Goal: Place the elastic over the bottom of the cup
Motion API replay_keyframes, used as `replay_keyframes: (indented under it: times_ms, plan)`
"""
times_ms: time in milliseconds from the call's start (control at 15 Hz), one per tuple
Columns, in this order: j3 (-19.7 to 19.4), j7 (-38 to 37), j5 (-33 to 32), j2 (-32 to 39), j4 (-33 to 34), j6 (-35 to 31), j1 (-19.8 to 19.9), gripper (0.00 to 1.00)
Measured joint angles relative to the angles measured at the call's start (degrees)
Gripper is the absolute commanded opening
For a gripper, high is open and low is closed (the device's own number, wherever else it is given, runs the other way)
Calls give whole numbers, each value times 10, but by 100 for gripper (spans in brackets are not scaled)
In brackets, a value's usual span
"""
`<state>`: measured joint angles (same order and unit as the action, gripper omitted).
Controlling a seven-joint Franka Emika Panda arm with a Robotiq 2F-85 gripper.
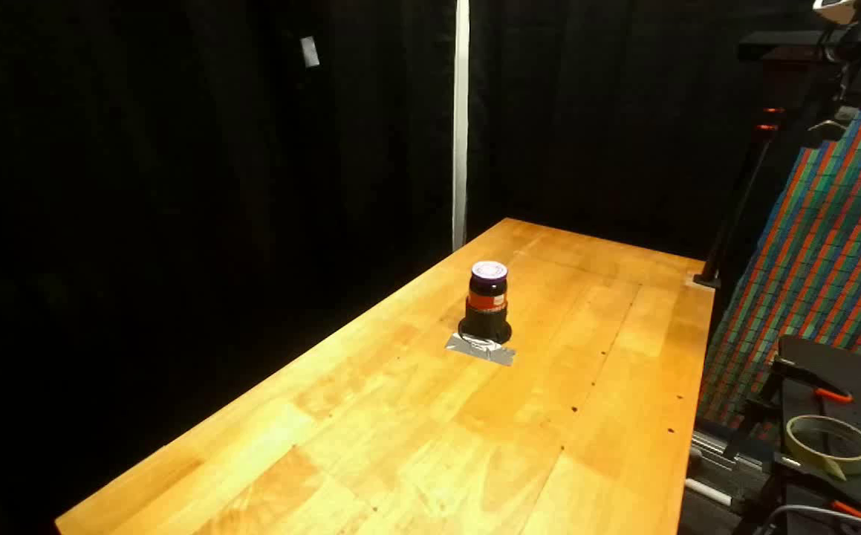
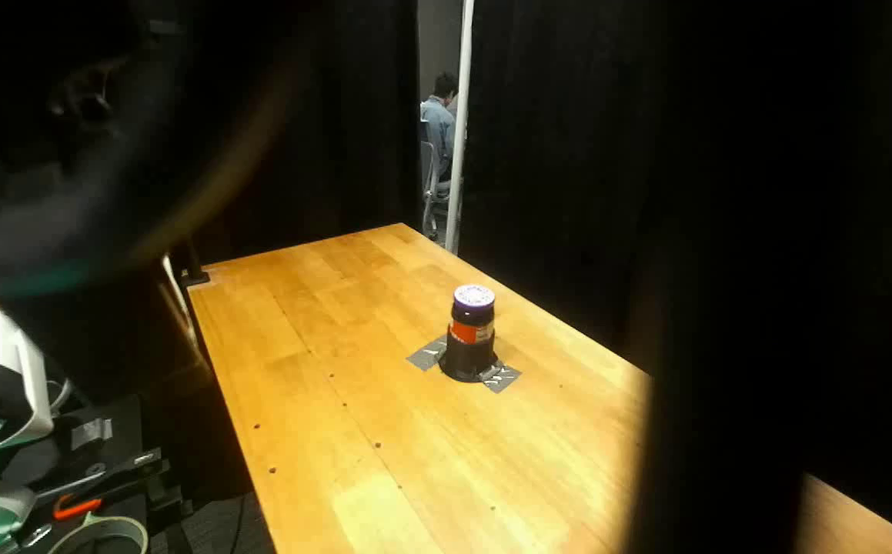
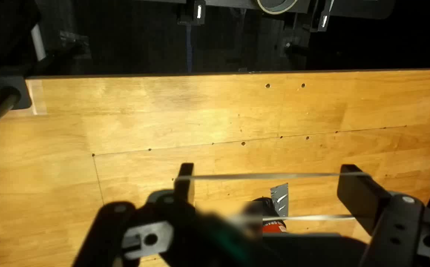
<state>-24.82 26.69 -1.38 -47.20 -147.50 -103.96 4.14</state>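
Note:
The cup stands upright as a dark cylinder with an orange-red band (image 1: 486, 302) and a purple-rimmed white top, in both exterior views (image 2: 464, 332). Its lower part sits in a black round holder (image 1: 485, 325) on the table. In the wrist view only part of the cup's red band (image 3: 272, 227) shows; the rest is hidden behind gripper parts. My gripper (image 3: 268, 168) is open in the wrist view, fingers wide apart. The pale elastic (image 3: 266, 176) is stretched around both fingers as two strands. The gripper is apart from the cup; its fingers cannot be made out in either exterior view.
Grey tape (image 1: 481, 350) fixes the holder to the wooden table (image 1: 415, 438). A black pole (image 3: 0, 105) is clamped at the table edge. A tape roll (image 1: 829, 444) and clamps lie on a side bench. Blurred dark shapes cover both sides of an exterior view (image 2: 107, 192).

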Motion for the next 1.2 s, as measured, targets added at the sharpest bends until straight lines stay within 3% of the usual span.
replay_keyframes:
  times_ms: [467,600,867,1200]
  plan:
    - [2,-1,0,-1,0,0,0,100]
    - [24,-18,0,5,-3,-9,0,100]
    - [132,-107,0,51,-8,-70,-16,100]
    - [261,-216,-1,162,9,-156,-52,100]
